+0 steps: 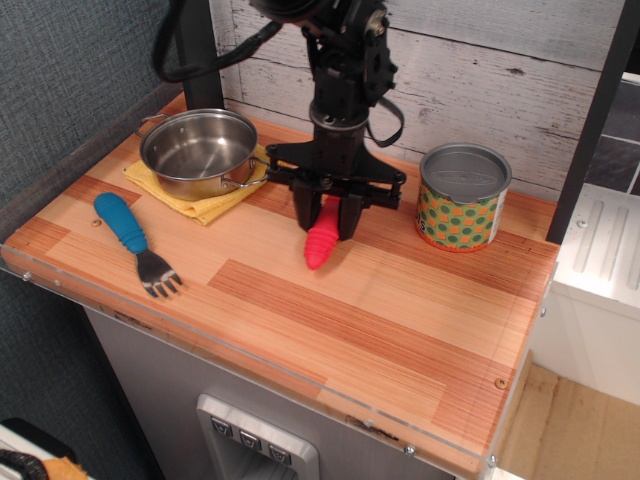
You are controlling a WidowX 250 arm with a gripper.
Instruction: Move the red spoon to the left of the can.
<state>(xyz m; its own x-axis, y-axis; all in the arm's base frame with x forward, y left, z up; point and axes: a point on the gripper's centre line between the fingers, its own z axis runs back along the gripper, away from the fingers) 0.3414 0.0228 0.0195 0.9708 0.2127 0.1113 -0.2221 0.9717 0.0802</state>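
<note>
The red spoon point(320, 243) lies about level with its handle pointing to the front, held tight in the gripper point(327, 222) over the wooden table point(400, 310). The can point(463, 197) stands near, on its right. A steel pot point(197, 152) and blue fork point(135, 240) sit further left.

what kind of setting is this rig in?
Probably a toy or mock kitchen counter in a lab: a small wooden countertop against a whitewashed plank wall, with a shiny steel pot on a yellow cloth and a blue-handled metal fork.
</note>
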